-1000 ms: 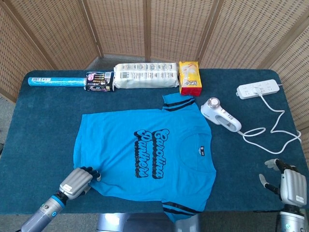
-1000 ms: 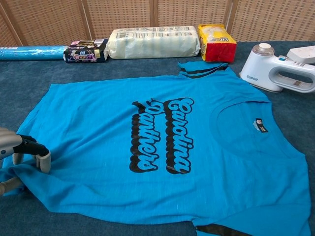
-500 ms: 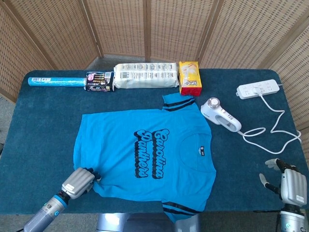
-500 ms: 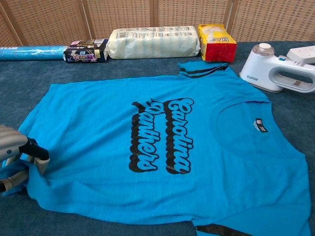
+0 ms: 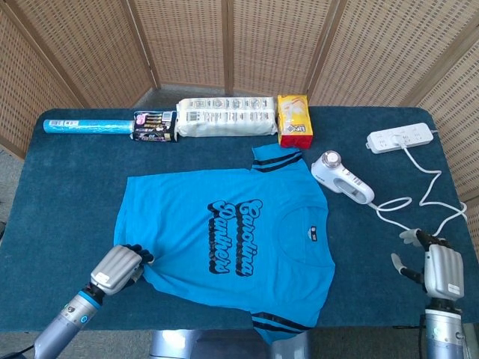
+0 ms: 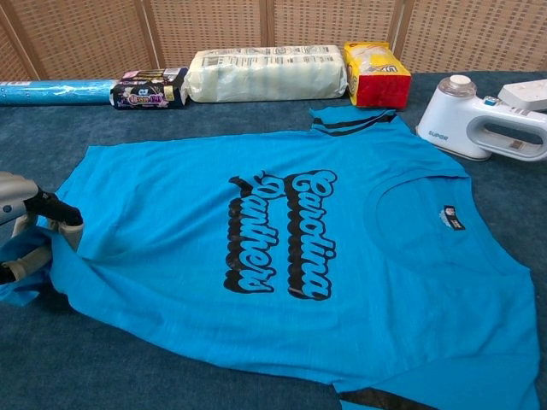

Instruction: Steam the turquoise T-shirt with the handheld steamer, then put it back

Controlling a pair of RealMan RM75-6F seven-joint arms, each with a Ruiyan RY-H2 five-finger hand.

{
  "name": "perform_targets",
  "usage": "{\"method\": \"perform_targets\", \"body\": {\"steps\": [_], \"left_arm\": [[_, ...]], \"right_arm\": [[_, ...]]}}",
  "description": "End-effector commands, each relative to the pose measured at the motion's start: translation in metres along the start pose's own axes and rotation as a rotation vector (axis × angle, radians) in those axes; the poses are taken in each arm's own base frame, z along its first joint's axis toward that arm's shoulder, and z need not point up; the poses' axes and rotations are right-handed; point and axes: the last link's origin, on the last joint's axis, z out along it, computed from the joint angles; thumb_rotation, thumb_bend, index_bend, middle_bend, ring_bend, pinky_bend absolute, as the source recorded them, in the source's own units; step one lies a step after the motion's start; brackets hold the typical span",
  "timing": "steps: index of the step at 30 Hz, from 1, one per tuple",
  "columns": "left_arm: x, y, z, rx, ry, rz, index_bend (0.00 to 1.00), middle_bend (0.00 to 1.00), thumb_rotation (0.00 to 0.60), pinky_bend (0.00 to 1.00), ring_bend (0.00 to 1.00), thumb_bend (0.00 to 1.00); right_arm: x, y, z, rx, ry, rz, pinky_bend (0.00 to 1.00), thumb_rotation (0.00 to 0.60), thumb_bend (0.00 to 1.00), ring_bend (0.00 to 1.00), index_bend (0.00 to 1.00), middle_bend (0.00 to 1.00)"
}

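The turquoise T-shirt [image 5: 232, 239] lies spread flat on the dark blue surface [image 5: 60, 194], its black lettering facing up and its collar pointing toward the robot's right. The left hand [image 5: 118, 269] grips the hem corner of the shirt nearest the front left edge, fingers closed on the cloth, which is bunched and lifted slightly there in the chest view. The right hand [image 5: 434, 268] hovers at the front right edge with its fingers spread and nothing in it, well apart from the shirt. The handheld steamer [image 5: 341, 178] stands on its base just beside the shirt's far sleeve, its white cord [image 5: 419, 200] running to a power strip [image 5: 401, 137] near the far right corner. Along the back edge sit a blue roll [image 5: 86, 127], a dark packet [image 5: 154, 126], a white package [image 5: 224, 117] and a yellow and red pack [image 5: 294, 120].
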Motion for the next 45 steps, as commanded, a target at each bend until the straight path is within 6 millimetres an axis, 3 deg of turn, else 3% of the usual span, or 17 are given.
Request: {"method": "perform_targets", "body": {"steps": [1, 9, 18, 45], "left_arm": [[0.001, 0.001, 0.006, 0.001, 0.008, -0.010, 0.56, 0.55, 0.600, 0.56, 0.45, 0.55], [0.001, 0.005, 0.013, -0.010, 0.009, -0.013, 0.56, 0.55, 0.600, 0.56, 0.45, 0.55], [-0.001, 0.008, 0.014, -0.006, -0.010, -0.017, 0.56, 0.55, 0.600, 0.56, 0.45, 0.55], [-0.009, 0.013, 0.014, -0.009, -0.052, -0.031, 0.56, 0.55, 0.600, 0.56, 0.45, 0.54]], "right_arm": [[0.001, -0.013, 0.019, 0.024, -0.007, 0.033, 0.36, 0.600, 0.29, 0.43, 0.39, 0.46], [0.002, -0.042, 0.062, 0.087, -0.012, 0.056, 0.35, 0.600, 0.28, 0.38, 0.33, 0.40], [-0.013, -0.064, 0.109, 0.087, -0.051, 0.030, 0.34, 0.600, 0.22, 0.35, 0.29, 0.36], [-0.076, -0.085, 0.164, -0.021, -0.098, -0.182, 0.33, 0.600, 0.23, 0.33, 0.22, 0.34]]}}
